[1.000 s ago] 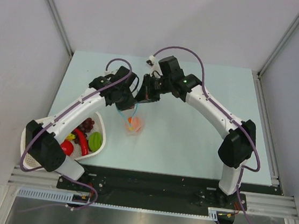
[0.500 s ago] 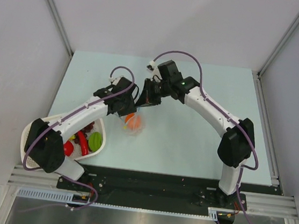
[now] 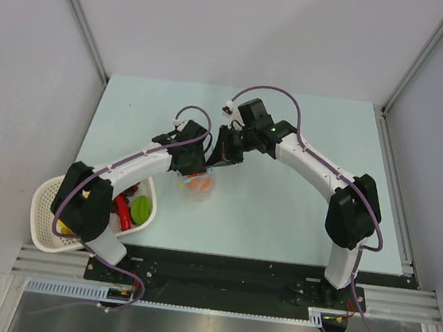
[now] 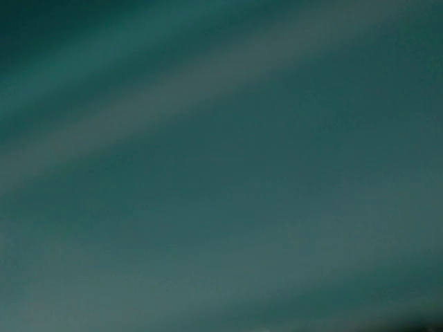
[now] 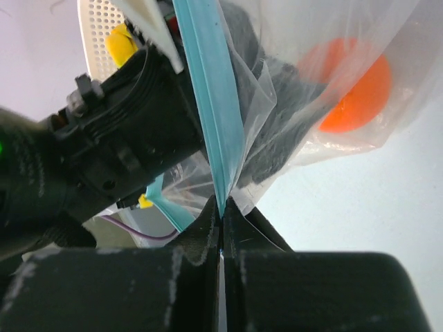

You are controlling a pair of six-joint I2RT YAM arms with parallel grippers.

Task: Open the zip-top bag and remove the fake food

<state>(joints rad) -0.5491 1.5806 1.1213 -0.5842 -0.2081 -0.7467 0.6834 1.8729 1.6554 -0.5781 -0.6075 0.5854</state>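
Observation:
The zip-top bag [image 3: 200, 189] hangs between my two grippers over the table's middle, with an orange ball [image 3: 197, 182] of fake food inside. My right gripper [image 3: 219, 159] is shut on the bag's teal zip strip [image 5: 208, 104]; its tips [image 5: 221, 207] pinch one lip. The orange ball [image 5: 353, 90] shows through the clear plastic. My left gripper [image 3: 192, 167] is at the bag's mouth, and its dark body [image 5: 124, 138] presses against the plastic. The left wrist view is filled with a teal blur, so its jaws are hidden.
A white mesh basket [image 3: 42, 230] sits at the front left under my left arm, holding a green oval [image 3: 141, 208] and a red piece [image 3: 122, 212]. Its rim [image 5: 104, 28] and a yellow piece [image 5: 123, 43] show in the right wrist view.
My left gripper has moved down onto the bag's mouth. My right gripper has shifted slightly nearer with the strip. The bag has stayed in about the same place.

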